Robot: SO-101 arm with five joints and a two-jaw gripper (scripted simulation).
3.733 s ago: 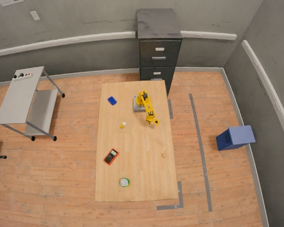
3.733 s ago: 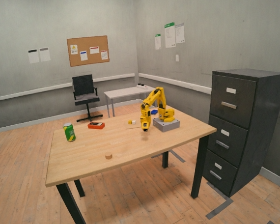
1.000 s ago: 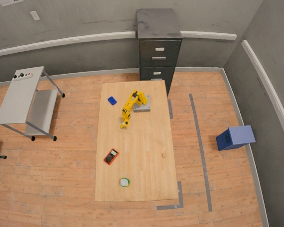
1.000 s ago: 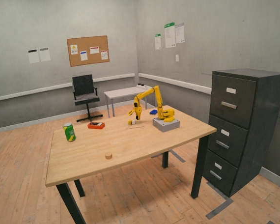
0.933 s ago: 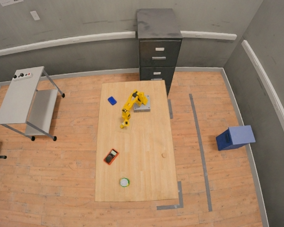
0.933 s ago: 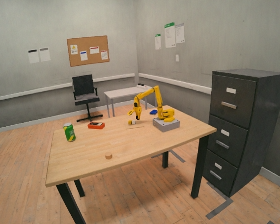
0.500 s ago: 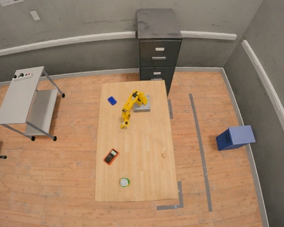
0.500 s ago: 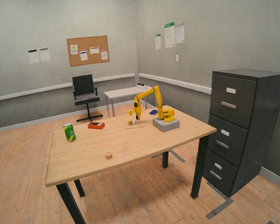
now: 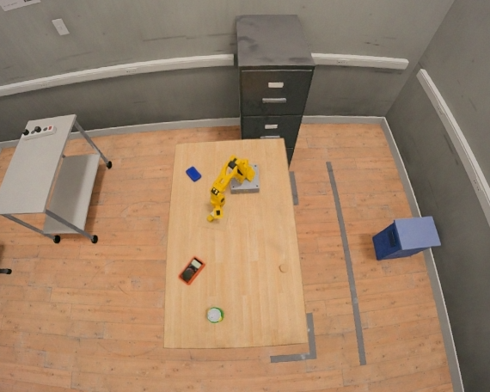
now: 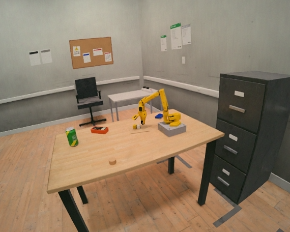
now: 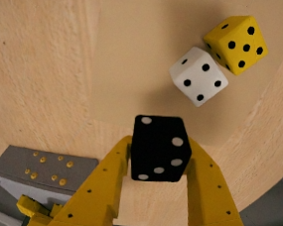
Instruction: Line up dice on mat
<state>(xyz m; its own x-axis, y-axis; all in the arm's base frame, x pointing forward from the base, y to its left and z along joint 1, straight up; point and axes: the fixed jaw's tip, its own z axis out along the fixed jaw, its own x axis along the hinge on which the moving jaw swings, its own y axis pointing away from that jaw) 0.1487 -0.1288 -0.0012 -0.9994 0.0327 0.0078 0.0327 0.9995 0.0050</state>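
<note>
Roughly midway: gripper (image 11: pixel 160 180) clamped on black die (image 11: pixel 159 148) above the table (image 11: pixel 50 42), white die (image 11: pixel 200 75) touching yellow die (image 11: pixel 238 45) beyond, all 3 unaligned, mat indistinct.

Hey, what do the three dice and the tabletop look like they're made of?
The black die, held in the gripper, the white die and the yellow die look like smooth, solid-coloured plastic with rounded edges and flat painted pips, though painted wood is possible. The table looks like light matte wood, with plank seams and grain lines.
</note>
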